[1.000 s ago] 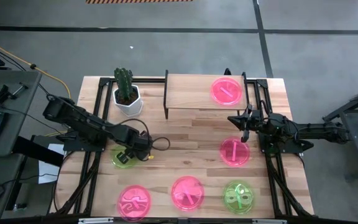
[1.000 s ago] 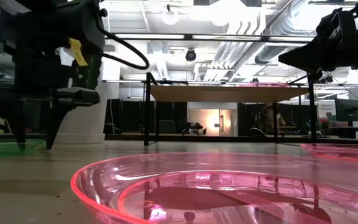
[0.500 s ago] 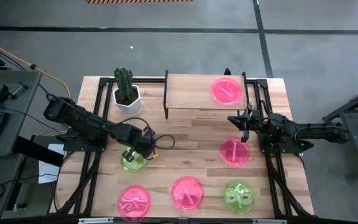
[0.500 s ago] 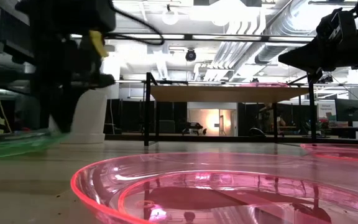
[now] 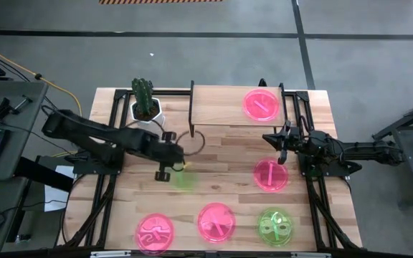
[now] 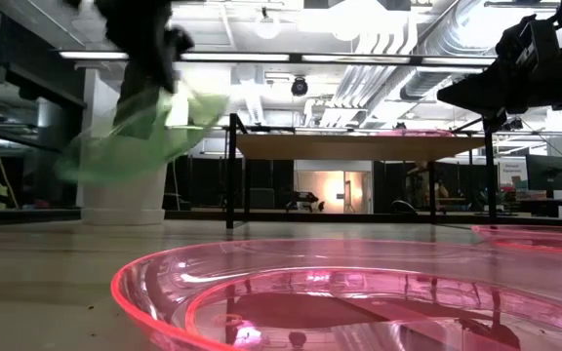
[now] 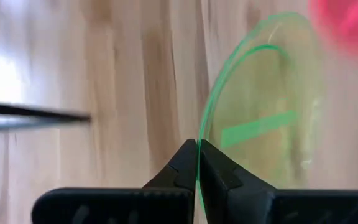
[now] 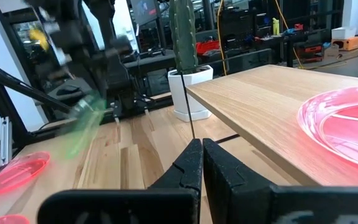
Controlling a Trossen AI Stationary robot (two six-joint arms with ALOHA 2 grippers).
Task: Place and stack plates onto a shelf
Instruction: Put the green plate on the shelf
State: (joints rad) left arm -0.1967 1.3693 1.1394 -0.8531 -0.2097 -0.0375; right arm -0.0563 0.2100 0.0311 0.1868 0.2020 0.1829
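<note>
Fingers [image 7: 185, 171] of left gripper [image 5: 172, 167] pinch rim of green plate [image 5: 185, 179], airborne and tilted mid-table, short of shelf [image 5: 221, 100]. Advice: level it, clear shelf edge, set on bare half beside pink plate [image 5: 261, 104]. Right gripper [image 5: 279, 143] pressed together, idle near shelf.

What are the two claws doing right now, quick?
Left gripper: closed on the rim of a green plate, lifted off the table.
Right gripper: closed, holding nothing, beside the shelf.
</note>
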